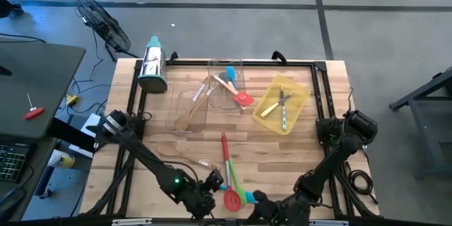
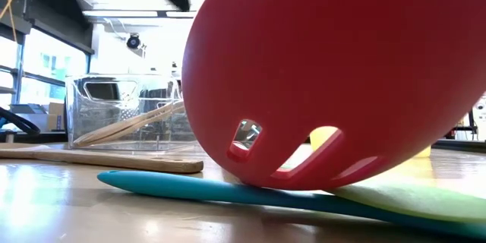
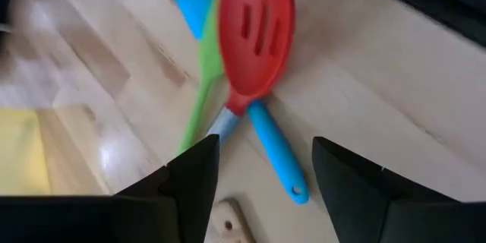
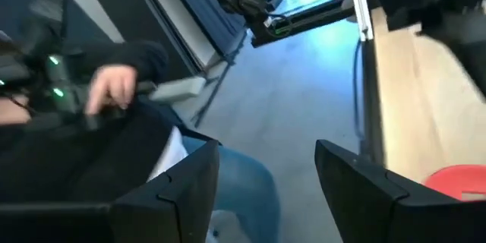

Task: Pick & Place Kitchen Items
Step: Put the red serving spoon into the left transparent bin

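Red slotted spatula (image 3: 254, 34), oval head, red handle

Wooden table (image 1: 311, 152): clear trays (image 1: 191, 106), yellow tray (image 1: 300, 93), grater (image 1: 152, 63), spatulas (image 1: 232, 183).

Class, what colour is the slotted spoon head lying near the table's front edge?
Red: the slotted spoon head shows best in the left wrist view.
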Controlling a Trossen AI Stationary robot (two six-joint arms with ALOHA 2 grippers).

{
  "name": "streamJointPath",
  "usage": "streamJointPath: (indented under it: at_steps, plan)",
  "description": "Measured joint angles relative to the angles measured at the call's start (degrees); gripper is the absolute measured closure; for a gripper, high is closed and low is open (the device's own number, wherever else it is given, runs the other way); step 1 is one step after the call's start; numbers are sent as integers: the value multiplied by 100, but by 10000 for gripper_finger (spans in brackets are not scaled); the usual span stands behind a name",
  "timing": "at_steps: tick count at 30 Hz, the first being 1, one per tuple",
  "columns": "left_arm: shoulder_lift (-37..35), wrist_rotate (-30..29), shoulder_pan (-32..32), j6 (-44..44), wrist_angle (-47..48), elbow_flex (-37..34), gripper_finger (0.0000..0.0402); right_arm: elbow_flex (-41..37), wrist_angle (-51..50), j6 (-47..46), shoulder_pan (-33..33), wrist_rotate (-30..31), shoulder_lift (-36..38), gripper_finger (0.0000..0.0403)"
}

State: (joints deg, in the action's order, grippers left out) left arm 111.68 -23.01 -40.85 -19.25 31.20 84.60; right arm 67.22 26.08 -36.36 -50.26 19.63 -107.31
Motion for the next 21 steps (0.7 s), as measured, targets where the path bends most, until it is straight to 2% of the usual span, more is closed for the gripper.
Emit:
streamJointPath:
  at_steps: [8, 21]
  plan:
    - [79, 327, 71, -695, -415, -3, 195, 0, -269, 775, 48, 339, -9, 192]
    - [382, 1252, 219, -870, -1214, 2, 195, 0, -223, 599, 243, 234, -9, 192]
